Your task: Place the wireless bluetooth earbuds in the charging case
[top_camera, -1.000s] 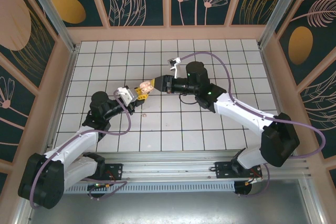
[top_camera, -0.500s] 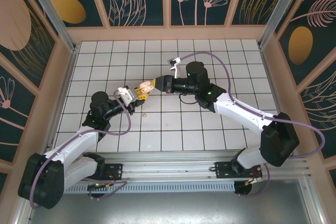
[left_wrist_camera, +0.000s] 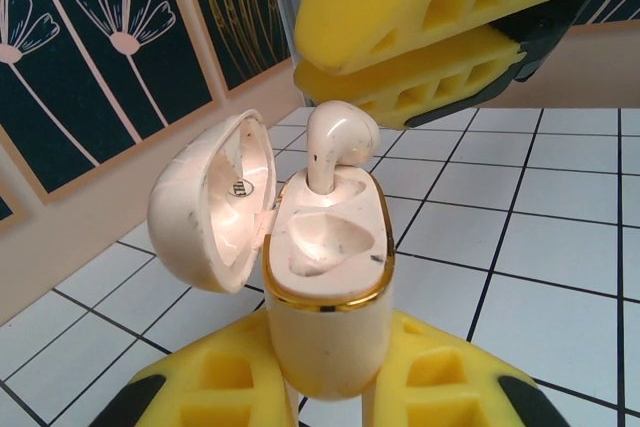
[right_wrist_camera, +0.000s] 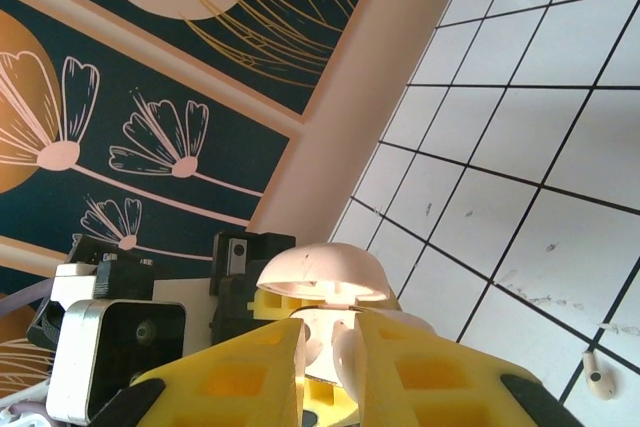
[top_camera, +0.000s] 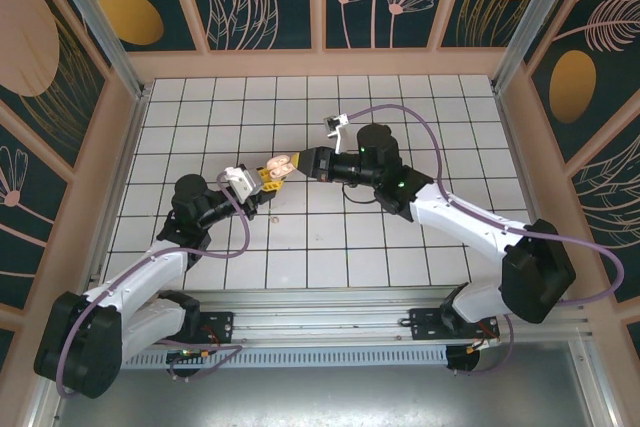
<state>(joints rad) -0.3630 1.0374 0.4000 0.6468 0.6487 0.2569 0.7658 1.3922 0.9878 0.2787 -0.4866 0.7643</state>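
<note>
Lettering is limited to one small dark mark inside the open lid (left_wrist_camera: 210, 202), too small to read. One charging case (left_wrist_camera: 330, 287) sits low in the centre of the left wrist view, standing upright with its mouth up and its long axis running away from the camera. The lid is swung out to the left. The left tool (top_camera: 264, 178) clamps the case's lower body between its yellow fingers (left_wrist_camera: 195, 392).

One cream earbud (left_wrist_camera: 338, 137) stands in the far well with its stem down and its rounded head up. The near well is bare. The right tool (left_wrist_camera: 310, 52) fills the top of that view just above the bud's head, with its jaws narrow. I cannot tell whether they pinch the bud.

A second, loose earbud (right_wrist_camera: 597, 372) lies on the tiled table (right_wrist_camera: 520, 127) at the lower right of the right wrist view.
</note>
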